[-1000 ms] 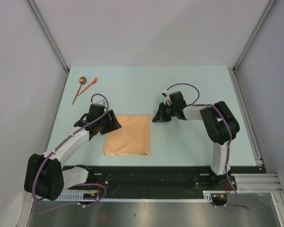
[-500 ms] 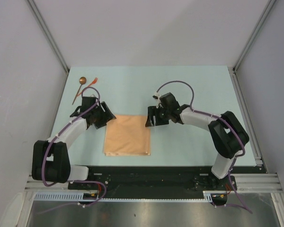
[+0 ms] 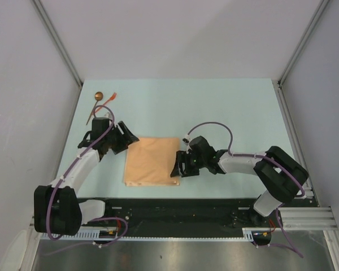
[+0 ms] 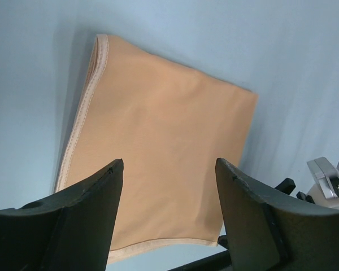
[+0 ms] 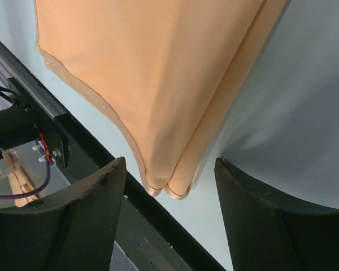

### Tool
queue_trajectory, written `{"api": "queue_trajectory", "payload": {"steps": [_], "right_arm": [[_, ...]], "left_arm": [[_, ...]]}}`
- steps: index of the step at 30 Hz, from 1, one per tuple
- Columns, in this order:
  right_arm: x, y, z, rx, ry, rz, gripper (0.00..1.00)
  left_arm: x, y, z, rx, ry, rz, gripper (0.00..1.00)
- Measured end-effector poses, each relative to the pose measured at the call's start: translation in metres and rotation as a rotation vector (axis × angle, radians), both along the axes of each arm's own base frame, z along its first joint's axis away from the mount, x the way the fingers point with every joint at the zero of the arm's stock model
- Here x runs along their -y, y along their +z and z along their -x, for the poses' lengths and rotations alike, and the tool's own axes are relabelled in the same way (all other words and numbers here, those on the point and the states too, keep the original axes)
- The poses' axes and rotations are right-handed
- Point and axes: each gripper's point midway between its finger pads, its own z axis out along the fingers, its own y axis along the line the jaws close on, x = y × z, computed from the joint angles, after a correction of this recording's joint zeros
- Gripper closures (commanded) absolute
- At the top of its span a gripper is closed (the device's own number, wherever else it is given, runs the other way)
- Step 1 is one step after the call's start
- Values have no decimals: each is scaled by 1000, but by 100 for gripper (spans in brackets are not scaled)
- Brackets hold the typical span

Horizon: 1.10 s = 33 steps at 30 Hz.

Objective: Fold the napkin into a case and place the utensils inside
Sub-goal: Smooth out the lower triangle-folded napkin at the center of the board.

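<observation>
The tan-orange napkin (image 3: pixel 151 161) lies flat near the table's front edge as a wide, near-square fold, not a narrow case. Its near right corner (image 5: pixel 169 189) shows two stacked layers. My right gripper (image 3: pixel 177 167) hovers open over that corner, one finger on each side and nothing held (image 5: pixel 169 169). At the napkin's far left corner, my left gripper (image 3: pixel 127 136) is open above the cloth (image 4: pixel 158 135), with only napkin showing between its fingers (image 4: pixel 169 166). The utensils lie at the far left: the dark-handled spoon (image 3: pixel 94 107) and the orange-red fork (image 3: pixel 111 97) beside it.
The black base rail (image 3: pixel 175 206) runs just beyond the napkin's near edge and shows close to the right fingers (image 5: pixel 73 147). Grey walls and metal posts (image 3: pixel 59 42) enclose the pale blue table (image 3: pixel 231 107). The left arm's cable loops close to the utensils.
My right gripper has opened and travelled from the napkin's far right corner to its near right corner. The left arm has drawn back toward the far left and opened wider.
</observation>
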Motion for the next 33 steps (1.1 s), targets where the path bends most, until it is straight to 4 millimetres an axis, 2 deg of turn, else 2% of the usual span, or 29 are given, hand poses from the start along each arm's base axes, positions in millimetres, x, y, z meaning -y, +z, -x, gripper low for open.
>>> {"api": "queue_trajectory", "payload": {"steps": [5,11,16,20,23,24,26,27,30,33], "right_arm": [[-9,-1,12,-54,-35,-68,40],[-14,-6,18,-94,-47,-82,56],[-9,-11,17,-104,-62,-81,63],[-6,-13,14,-107,-58,-83,64],[-3,-13,12,-100,-46,-82,57],[-2,-13,12,-97,-44,-80,48],[-4,-10,10,-89,-29,-83,39],[-6,-6,7,-76,-19,-82,31],[-5,1,-6,-14,-12,-21,20],[0,13,-24,85,-24,96,18]], "left_arm": [[2,6,5,13,-10,9,29],[4,15,7,43,-25,18,29],[4,12,7,27,-32,14,26],[4,2,-1,-26,-42,1,23],[2,-3,-12,-83,-55,-25,23],[0,-4,-17,-93,-60,-38,25],[-4,-4,-26,-110,-69,-68,25],[-8,-3,-33,-116,-75,-92,25],[-26,-6,-54,-130,-76,-158,25],[-50,-14,-68,-158,-63,-190,24]]}}
